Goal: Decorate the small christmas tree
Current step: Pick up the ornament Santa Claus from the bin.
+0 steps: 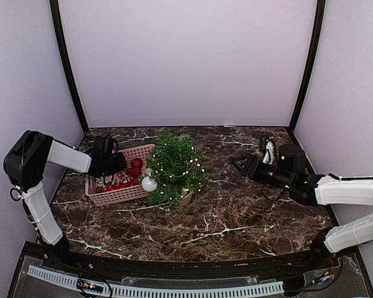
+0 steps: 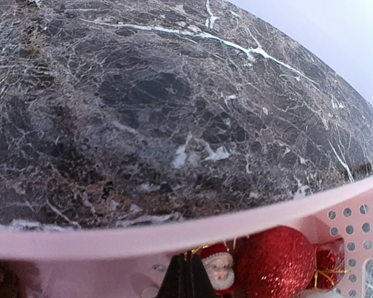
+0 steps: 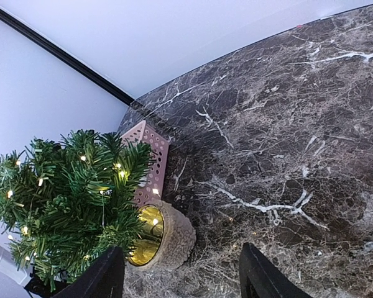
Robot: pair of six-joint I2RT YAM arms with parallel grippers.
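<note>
Pink basket holds a Santa figure and red glitter ball.

- One small christmas tree.
- One pink basket.
- Two white balls.
- One Santa figure.
- One red glitter ball; the other red pieces cannot be counted.
- One worktop.

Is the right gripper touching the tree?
Apart. The top view shows a strip of bare table between the open right gripper and the nearest branches of the tree.
</note>
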